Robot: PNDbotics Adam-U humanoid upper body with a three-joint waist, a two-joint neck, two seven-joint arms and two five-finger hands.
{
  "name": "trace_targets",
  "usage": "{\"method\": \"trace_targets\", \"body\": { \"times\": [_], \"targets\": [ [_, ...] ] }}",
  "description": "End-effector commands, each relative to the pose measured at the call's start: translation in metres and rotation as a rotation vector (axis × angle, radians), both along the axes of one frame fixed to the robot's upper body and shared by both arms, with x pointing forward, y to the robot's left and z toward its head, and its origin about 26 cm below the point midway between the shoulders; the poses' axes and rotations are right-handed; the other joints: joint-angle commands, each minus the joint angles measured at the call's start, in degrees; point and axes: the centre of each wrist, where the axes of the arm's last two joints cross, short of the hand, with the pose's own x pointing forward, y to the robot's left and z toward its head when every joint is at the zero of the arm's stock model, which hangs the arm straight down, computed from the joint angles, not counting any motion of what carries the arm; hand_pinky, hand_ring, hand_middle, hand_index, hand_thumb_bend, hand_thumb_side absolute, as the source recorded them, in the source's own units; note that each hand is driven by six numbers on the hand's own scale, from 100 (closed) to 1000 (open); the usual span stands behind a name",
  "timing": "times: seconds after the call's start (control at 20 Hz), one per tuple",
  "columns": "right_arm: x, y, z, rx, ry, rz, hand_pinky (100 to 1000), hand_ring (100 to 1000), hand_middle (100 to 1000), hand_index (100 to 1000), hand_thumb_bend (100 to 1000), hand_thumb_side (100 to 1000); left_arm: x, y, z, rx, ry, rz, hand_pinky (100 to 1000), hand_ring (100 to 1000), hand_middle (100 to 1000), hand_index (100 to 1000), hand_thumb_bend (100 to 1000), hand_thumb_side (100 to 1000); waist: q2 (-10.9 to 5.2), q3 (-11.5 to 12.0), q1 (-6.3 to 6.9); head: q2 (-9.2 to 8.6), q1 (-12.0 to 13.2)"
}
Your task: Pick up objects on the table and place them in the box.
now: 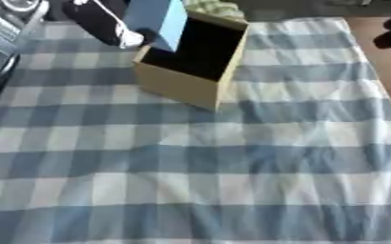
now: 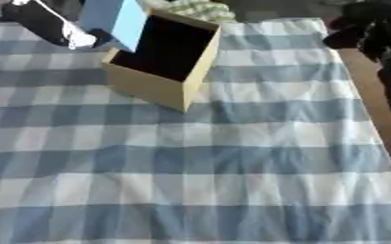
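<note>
The left hand (image 1: 107, 26), top left, grips a light blue block (image 1: 159, 19) over the near-left rim of the open cardboard box (image 1: 182, 86) on the checked cloth (image 1: 232, 181). The right hand (image 2: 362, 28) shows darkly at the right edge; I cannot tell its fingers.

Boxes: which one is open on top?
The tan box on the cloth: its top is open, dark inside. The blue box above its rim shows only solid sides.
</note>
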Motion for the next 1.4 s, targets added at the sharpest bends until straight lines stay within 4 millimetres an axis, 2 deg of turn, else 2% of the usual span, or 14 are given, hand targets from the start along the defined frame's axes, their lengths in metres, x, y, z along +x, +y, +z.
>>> {"method": "trace_targets", "body": {
  "times": [0.05,0.45,0.85,1.4],
  "targets": [
    [-0.002,0.001,0.009,-0.007,-0.030,0.014,724,670,667,802,100,1000,0.011,0.004,0.009,-0.012,-0.040,0.020,330,529,534,572,100,100,-0.95,-0.2,-0.14,-1.35,0.2],
    [-0.002,0.004,0.013,-0.004,-0.038,0.030,723,669,667,801,100,1000,0.038,0.001,0.000,-0.027,-0.061,0.048,324,526,531,567,100,100,0.89,-2.3,0.32,-3.02,1.1],
    [-0.002,0.004,0.015,0.001,-0.041,0.035,723,668,666,801,100,1000,0.048,-0.003,-0.003,-0.040,-0.066,0.058,328,529,537,571,100,100,2.14,-4.3,1.11,-3.44,1.8],
    [-0.002,0.005,0.018,0.011,-0.044,0.052,721,667,666,800,100,1000,0.063,0.005,-0.014,-0.041,-0.090,0.134,341,537,548,580,100,100,4.03,-7.2,2.21,-4.67,3.4]
  ]
}}
